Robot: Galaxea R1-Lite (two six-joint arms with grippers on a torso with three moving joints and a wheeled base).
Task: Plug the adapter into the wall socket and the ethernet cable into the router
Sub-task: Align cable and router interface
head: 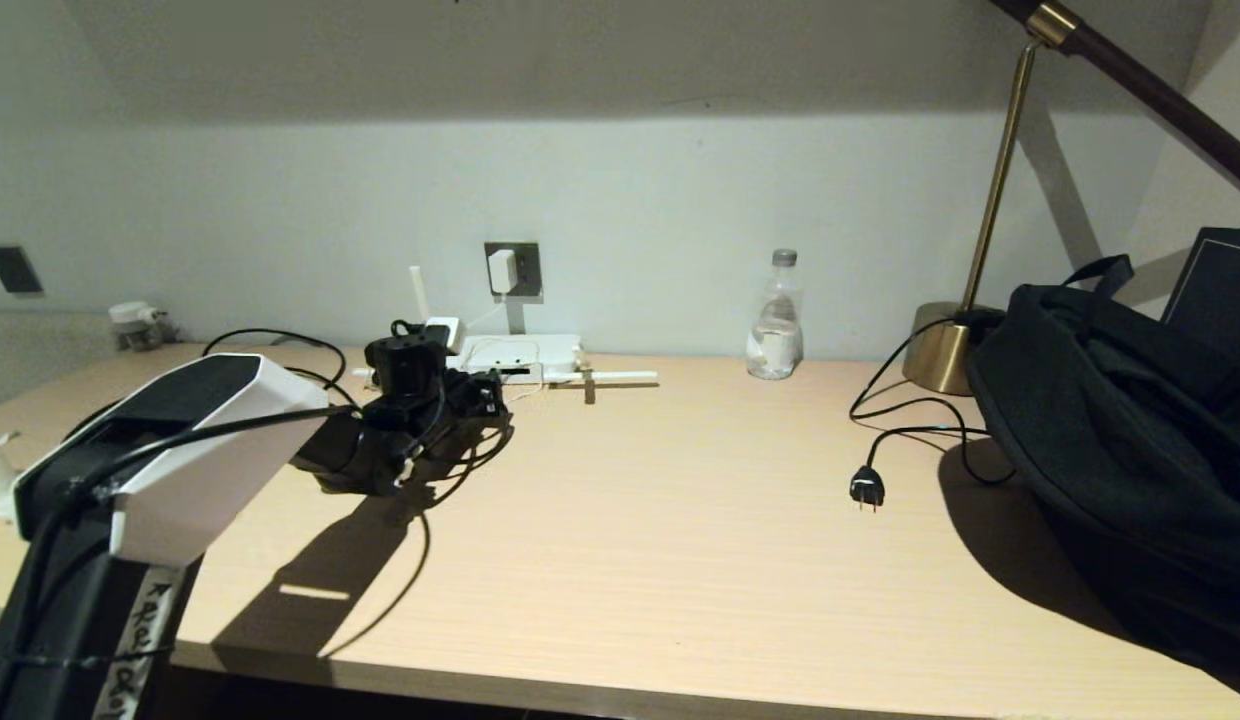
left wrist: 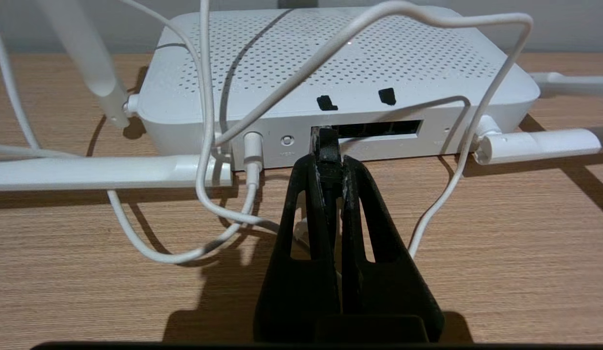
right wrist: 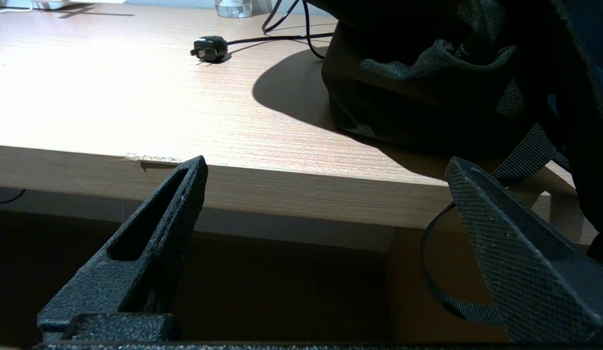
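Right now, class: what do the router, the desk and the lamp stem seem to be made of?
Router: likely white matte plastic; moulded shell with rows of punched vent holes.
Desk: wood or wood-look laminate; fine straight grain, light sheen, a chipped front edge in the right wrist view.
Lamp stem: probably brass-finished metal; thin, golden, shiny.

You cannot see the ethernet cable's connector tip, hidden between the left gripper and the router's port slot, so seating is unclear. In the head view that gripper is just left of the visible ports, and the lamp is cut off above
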